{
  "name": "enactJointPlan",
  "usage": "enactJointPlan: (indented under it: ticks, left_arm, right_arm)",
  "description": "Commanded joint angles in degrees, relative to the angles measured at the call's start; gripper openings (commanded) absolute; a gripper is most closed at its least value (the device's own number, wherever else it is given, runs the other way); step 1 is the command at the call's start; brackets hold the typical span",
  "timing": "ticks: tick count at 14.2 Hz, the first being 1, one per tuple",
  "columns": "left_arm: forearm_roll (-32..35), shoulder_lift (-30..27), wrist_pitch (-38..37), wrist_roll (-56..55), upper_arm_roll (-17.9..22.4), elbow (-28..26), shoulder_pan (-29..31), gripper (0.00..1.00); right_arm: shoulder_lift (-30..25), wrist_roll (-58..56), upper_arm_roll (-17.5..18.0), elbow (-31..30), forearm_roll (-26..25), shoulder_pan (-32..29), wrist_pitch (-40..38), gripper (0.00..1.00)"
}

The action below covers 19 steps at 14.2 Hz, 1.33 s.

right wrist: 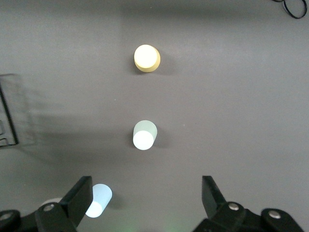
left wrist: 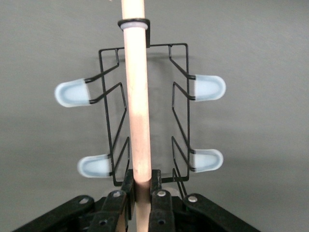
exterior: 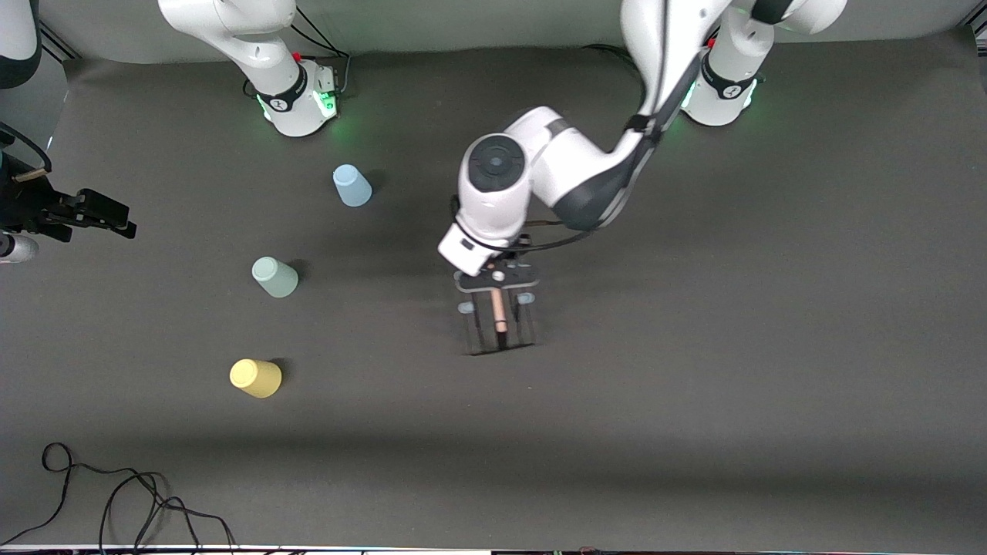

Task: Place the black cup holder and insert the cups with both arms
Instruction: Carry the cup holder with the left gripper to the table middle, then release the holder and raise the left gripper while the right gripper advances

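Here the first step is in hand: setting down the black cup holder (exterior: 500, 320), which is still being moved near the middle of the table (exterior: 694, 347), with no cup on it. The left gripper (left wrist: 141, 191) is clenched on the holder's wooden handle (left wrist: 136, 96), at the end toward the robots' bases, with the pegs (left wrist: 72, 93) splayed to either side. The next move, I judge, calls for releasing the handle and lifting clear without tipping the rack. The right gripper (right wrist: 147, 193) hangs spread and empty over the right arm's end of the table, waiting. The cups sit upside down toward that end from the holder, well apart from it: light blue cup (exterior: 352, 186) farther from the front camera than the holder, pale green cup (exterior: 274, 277) slightly farther, yellow cup (exterior: 256, 378) nearer.
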Motion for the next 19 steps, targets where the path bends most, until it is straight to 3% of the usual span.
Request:
enactJointPlan:
  ticks: [1,4,5,6,11,16,19]
  left_arm:
    - [0.32,1.57,-0.11,-1.28,1.11,4.02,-2.42,0.00]
    - [0.75,2.01,-0.20,-1.10,1.20,4.55,-5.05,0.00]
    - [1.54,2.01,-0.20,-0.93,1.20,4.55,-5.41,0.13]
    - [2.50,2.01,-0.20,-0.93,1.20,4.46,-5.50,0.99]
    - [2.87,0.35,-2.73,-0.67,1.46,4.55,-4.80,1.00]
    - [0.15,-10.36,-20.89,9.06,1.11,4.55,6.60,1.00]
    - [0.05,-17.04,-32.51,20.65,1.28,4.46,14.51,0.99]
  right_arm:
    - [-0.15,0.88,0.39,0.15,0.43,-0.48,0.48,1.00]
    - [-0.15,0.88,0.31,0.07,0.43,-0.48,0.48,1.00]
    - [-0.15,0.88,0.31,-0.02,0.43,-0.48,0.48,1.00]
    - [-0.15,0.88,0.31,-0.02,0.43,-0.48,0.48,1.00]
    - [-1.64,0.88,0.57,-2.47,0.43,0.22,0.47,1.00]
    - [-14.28,3.25,0.66,-22.05,0.09,5.04,9.26,1.00]
    - [-16.94,3.08,0.66,-27.09,-0.62,5.05,9.97,1.00]
